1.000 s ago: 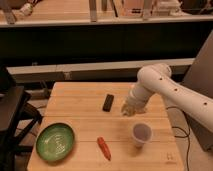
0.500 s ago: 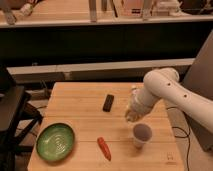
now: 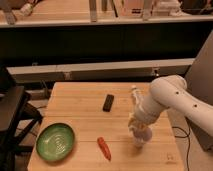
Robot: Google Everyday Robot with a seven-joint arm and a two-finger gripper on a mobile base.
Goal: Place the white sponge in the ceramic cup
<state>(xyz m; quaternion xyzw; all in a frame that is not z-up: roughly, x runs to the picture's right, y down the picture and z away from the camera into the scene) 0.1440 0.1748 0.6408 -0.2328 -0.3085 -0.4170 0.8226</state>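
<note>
The ceramic cup (image 3: 141, 140) is a small white tapered cup standing upright on the wooden table (image 3: 85, 107), at the front right. My gripper (image 3: 136, 125) points down directly over the cup's rim, partly hiding it. It is shut on the white sponge (image 3: 133, 121), a small pale lump at its tip, right at the cup's mouth. The white arm (image 3: 167, 97) reaches in from the right.
A red-orange vegetable (image 3: 104, 148) lies left of the cup near the front edge. A green plate (image 3: 55, 141) sits at the front left. A black rectangular object (image 3: 108, 102) lies mid-table. A dark chair (image 3: 12, 115) stands left of the table.
My gripper has moved toward the front with the sponge, from behind and left of the cup to directly above its mouth.
</note>
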